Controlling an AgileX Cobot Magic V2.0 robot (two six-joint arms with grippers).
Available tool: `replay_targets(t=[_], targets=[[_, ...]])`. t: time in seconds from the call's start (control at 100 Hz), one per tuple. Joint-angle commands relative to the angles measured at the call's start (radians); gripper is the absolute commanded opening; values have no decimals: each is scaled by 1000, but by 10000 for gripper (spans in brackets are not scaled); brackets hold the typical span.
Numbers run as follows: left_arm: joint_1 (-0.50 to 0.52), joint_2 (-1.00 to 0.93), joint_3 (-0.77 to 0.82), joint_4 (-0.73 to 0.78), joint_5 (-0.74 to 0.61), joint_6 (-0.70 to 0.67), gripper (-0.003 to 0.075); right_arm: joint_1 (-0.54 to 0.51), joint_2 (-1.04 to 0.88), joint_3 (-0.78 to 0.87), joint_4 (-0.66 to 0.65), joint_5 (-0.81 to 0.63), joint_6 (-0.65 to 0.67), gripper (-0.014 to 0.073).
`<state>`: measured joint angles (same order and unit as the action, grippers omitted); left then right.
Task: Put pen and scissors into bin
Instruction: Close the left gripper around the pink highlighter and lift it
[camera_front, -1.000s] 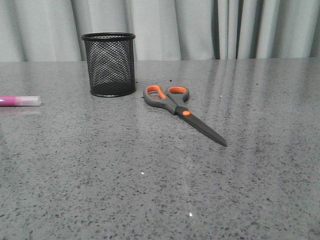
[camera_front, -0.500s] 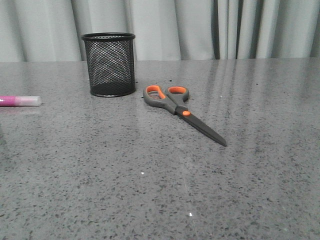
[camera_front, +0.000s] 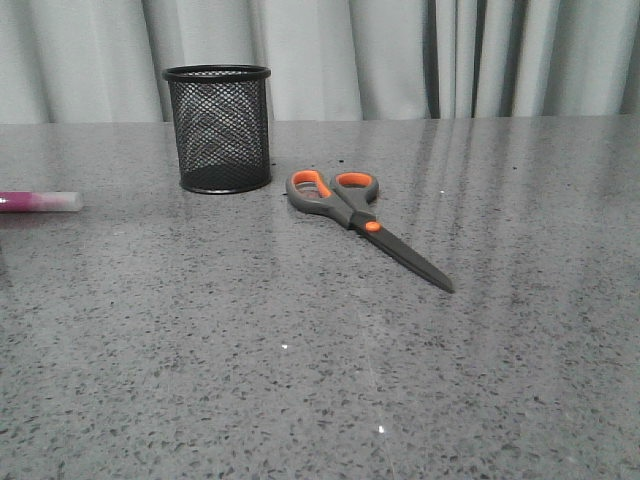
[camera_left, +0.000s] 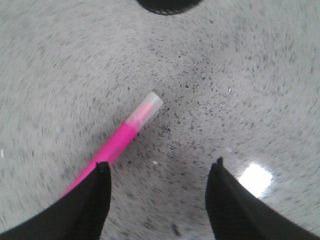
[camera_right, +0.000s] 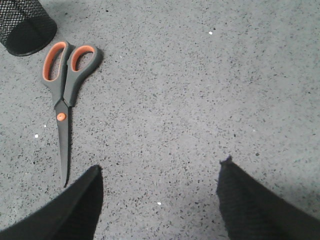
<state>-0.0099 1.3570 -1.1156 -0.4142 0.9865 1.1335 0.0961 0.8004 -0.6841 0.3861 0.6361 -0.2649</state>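
Note:
The black mesh bin (camera_front: 218, 128) stands upright at the back left of the table. The scissors (camera_front: 362, 220) lie flat to its right, handles toward the bin, blades closed. The pink pen (camera_front: 40, 201) lies at the left edge, cap pointing right. In the left wrist view my left gripper (camera_left: 161, 167) is open above the table, and the pen (camera_left: 125, 140) passes under one of its fingers (camera_left: 92, 200). In the right wrist view my right gripper (camera_right: 160, 167) is open and empty, with the scissors (camera_right: 64, 95) and the bin (camera_right: 25, 25) beyond it. Neither gripper shows in the front view.
The table is grey speckled stone (camera_front: 320, 380). Grey curtains (camera_front: 400, 55) hang behind its far edge. The bin's base shows as a dark shape (camera_left: 167, 5) at the edge of the left wrist view.
The table objects have not moved. The pen's reflection on the table at the far left looks slightly darker.

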Motion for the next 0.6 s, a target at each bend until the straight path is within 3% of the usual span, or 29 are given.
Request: replay_targets(t=[0.0,0.14,0.59], targets=[[1,57,-95,-22,37,172,377,-2,-2,-35,3,-52,-15,442],[1,159,-174,7,71,306,377,12,-2,-35,3,-52,-21,442],[1,337,-238,57,87,432,378,12,-2,-35,3,-52,-23,442]])
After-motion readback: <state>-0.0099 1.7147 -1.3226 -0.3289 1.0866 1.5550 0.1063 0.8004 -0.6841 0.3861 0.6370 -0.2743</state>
